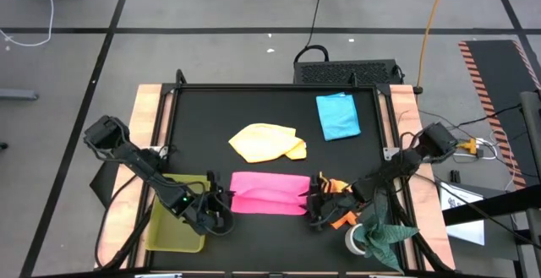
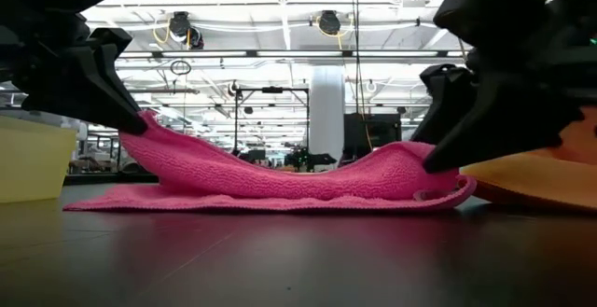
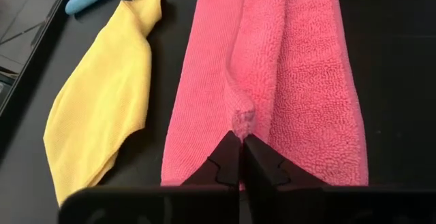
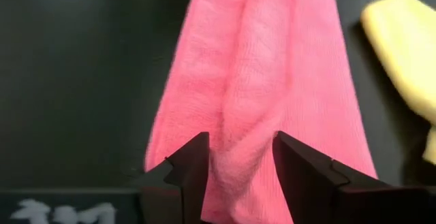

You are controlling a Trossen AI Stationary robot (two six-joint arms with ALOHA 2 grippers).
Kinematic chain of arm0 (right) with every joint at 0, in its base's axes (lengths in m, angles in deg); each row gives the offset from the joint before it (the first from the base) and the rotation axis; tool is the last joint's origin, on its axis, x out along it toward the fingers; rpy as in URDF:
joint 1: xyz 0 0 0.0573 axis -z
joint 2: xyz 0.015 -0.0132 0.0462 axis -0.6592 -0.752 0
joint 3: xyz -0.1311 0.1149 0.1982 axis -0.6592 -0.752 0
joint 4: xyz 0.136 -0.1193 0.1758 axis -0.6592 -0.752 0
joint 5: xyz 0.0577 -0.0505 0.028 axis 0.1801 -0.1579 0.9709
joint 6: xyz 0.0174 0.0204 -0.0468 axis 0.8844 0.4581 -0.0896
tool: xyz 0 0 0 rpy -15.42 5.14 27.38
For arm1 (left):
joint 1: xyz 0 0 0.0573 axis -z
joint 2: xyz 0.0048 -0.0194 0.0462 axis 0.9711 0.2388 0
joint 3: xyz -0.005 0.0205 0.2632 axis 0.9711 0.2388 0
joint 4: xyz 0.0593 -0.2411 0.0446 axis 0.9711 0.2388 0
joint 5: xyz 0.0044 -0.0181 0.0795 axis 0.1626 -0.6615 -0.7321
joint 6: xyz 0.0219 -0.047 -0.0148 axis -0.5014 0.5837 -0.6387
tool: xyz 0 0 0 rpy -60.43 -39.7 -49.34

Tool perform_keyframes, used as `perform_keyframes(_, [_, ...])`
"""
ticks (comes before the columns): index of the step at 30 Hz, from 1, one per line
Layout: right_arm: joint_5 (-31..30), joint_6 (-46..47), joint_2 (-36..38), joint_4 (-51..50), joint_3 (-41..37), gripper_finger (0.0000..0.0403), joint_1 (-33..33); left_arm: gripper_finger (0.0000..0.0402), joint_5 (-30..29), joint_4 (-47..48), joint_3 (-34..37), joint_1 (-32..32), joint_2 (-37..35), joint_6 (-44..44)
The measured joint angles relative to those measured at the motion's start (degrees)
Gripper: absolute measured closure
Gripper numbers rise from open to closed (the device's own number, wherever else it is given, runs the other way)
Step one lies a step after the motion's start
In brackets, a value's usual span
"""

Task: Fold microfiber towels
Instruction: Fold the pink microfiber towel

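Near the middle of the table, the pink towel [image 1: 269, 193] lies long axis left-right between my grippers, left gripper [image 3: 241, 149] pinching its left end, right gripper [image 4: 240, 157] spread around its right end.

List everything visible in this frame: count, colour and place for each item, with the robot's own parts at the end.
pink towel: one, pink, front middle of the mat, folded lengthwise, both ends lifted
yellow towel: one, yellow, rumpled, mat centre behind the pink one
blue towel: one, light blue, back right of the mat
orange towel: one, orange, front right, under the right arm
tray: one, yellow-green, front left edge
potted plant: one, dark green, front right edge
mat: one, black, covering the table
left gripper: shut on the pink towel's left end
right gripper: fingers apart around the pink towel's right end
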Motion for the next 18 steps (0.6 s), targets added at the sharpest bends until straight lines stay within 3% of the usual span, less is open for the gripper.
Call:
perform_keyframes(6, [-5.03, -4.97, 0.36, 0.65, 0.0, 0.0281, -3.01, 0.0382, 0.0, -0.02, 0.0, 0.0, 0.0, 0.17])
perform_keyframes(10, [-5.31, -10.44, 0.34, 0.97, 0.02, 0.0285, -4.54, 0.0385, 0.0, -0.02, 0.0, 0.0, 0.0, 0.66])
perform_keyframes(14, [-8.25, -12.9, 0.34, 0.62, 0.02, 0.0269, -4.57, 0.0397, 0.0, -0.02, 0.0, 0.0, 0.0, 0.92])
perform_keyframes(18, [-8.21, -15.84, 0.08, 0.63, 0.01, 0.0239, -4.06, 0.0382, 0.0, -0.02, 0.0, 0.0, 0.0, 1.5])
